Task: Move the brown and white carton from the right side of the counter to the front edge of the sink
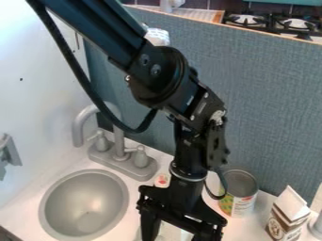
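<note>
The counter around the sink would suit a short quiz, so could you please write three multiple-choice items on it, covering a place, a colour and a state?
1. Where is the can?
A) In the sink
B) Between the arm and the carton
C) On the stove

2. What colour is the faucet?
A) Grey
B) Red
C) Yellow

3. How is the carton set?
A) On its side
B) Upside down
C) Upright

1: B, the arm hangs on one side of it, the carton stands on the other.
2: A, its spout and base are grey.
3: C, its peaked top points up.

Toy kitchen, with sink [117, 205] and faucet [119, 140].
</note>
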### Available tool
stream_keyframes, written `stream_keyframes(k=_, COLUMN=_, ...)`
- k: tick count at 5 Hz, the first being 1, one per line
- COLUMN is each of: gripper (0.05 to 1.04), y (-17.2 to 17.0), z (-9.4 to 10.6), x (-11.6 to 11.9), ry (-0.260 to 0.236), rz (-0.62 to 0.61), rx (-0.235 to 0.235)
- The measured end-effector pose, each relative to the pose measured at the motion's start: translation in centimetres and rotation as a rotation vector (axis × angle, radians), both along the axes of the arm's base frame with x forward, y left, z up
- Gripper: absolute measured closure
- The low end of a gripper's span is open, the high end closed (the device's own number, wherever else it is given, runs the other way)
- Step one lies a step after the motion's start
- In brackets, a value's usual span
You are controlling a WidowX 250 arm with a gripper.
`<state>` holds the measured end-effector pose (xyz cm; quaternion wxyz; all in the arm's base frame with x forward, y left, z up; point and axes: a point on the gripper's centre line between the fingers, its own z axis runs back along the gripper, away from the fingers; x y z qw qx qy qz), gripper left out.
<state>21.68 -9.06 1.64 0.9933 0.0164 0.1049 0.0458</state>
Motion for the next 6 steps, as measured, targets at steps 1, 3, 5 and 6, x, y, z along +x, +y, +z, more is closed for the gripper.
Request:
stream_keyframes(k=1, gripper=0.082, y=0.0, z=-0.6, x=-0.1, ry=0.016, rz=-0.006, rx=0.005)
stream_keyframes(k=3, gripper=0.082, y=-2.8, z=0.0, x=4.7, ry=-0.149, rz=-0.273, rx=-0.065)
stream_keyframes(k=5, gripper=0.082, y=-4.7, z=2.2, x=8.1, ry=-0.266, rz=-0.422, rx=-0.071)
stream_keyframes(k=6, gripper=0.082, y=-5.9, z=2.4, x=9.4, ry=-0.333, rz=-0.495, rx=-0.077)
